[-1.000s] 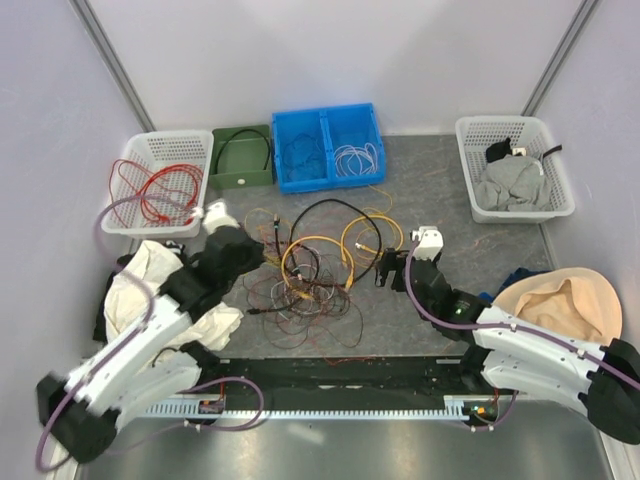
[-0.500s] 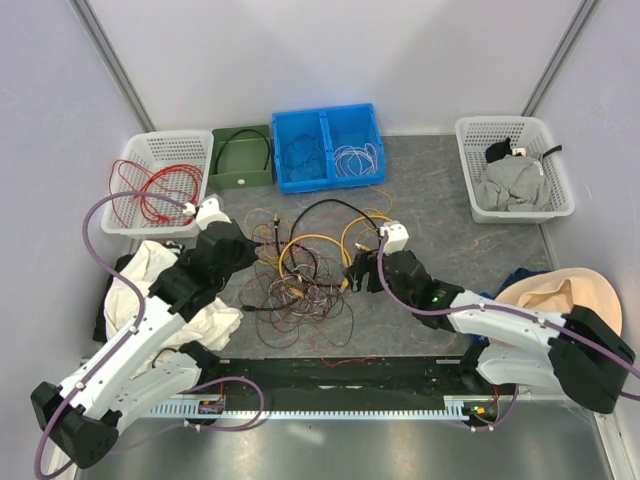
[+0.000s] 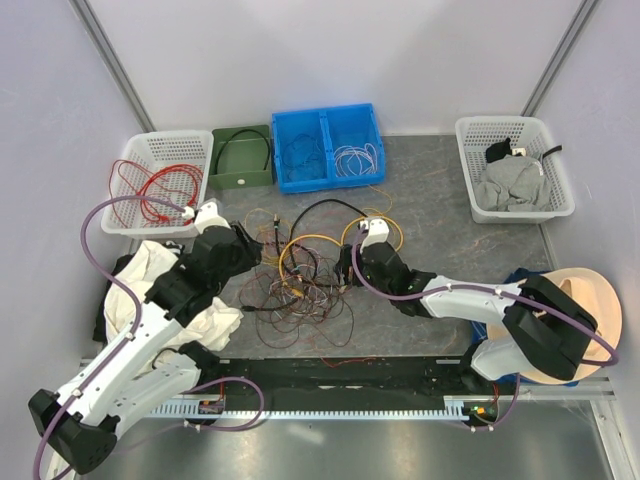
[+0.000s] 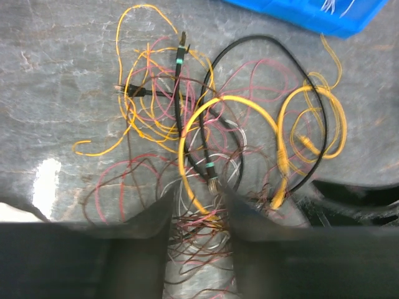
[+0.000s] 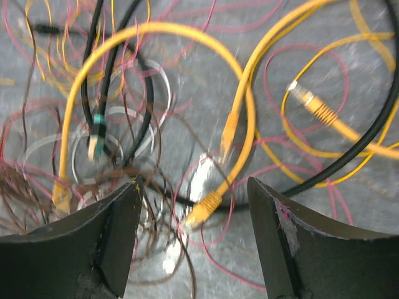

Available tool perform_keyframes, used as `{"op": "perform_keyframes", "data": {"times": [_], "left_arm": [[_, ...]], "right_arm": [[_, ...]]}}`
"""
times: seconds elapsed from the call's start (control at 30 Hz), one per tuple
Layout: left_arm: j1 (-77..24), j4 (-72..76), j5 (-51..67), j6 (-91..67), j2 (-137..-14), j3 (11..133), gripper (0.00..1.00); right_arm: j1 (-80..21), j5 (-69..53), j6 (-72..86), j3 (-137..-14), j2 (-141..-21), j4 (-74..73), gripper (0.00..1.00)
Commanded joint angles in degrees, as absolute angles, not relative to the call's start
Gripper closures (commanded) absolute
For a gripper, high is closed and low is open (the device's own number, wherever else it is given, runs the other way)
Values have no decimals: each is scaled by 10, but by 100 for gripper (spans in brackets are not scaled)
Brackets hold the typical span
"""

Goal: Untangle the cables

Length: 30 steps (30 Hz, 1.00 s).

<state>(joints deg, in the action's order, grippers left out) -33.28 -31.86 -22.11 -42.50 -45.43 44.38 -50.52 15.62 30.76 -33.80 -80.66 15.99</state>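
While cables [image 3: 310, 270] lie knotted: R-side pick, 1 strand.
Right gripper [image 5: 193, 187] spread wide, empty; ought to nip yellow plug [image 5: 202, 212] alone. Left gripper [image 4: 196, 193] slightly parted, nothing betw.

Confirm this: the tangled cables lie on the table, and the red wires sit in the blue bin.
Not quite: the red wires sit in the left white basket, not the blue bin, as the top external view shows. The tangled cables do lie on the table.

No legible text — no labels anywhere.
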Motion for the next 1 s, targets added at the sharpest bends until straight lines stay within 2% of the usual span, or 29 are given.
{"op": "perform_keyframes", "data": {"times": [0.0,0.07,0.1,0.37,0.67,0.97], "left_arm": [[-330,-321,-195,-415,-459,438,33],[-330,-323,-192,-414,-458,443,4],[-330,-322,-194,-414,-451,445,1],[-330,-332,-223,-413,-389,458,1],[-330,-328,-283,-395,-299,460,1],[-330,-323,-269,-375,-358,470,1]], "right_arm": [[-504,214,301,-399,-818,166,26],[-505,221,289,-428,-825,154,27],[-504,229,285,-438,-833,150,27],[-471,251,283,-520,-919,95,39],[-450,250,295,-520,-988,103,40],[-454,215,279,-547,-967,128,38]]}}
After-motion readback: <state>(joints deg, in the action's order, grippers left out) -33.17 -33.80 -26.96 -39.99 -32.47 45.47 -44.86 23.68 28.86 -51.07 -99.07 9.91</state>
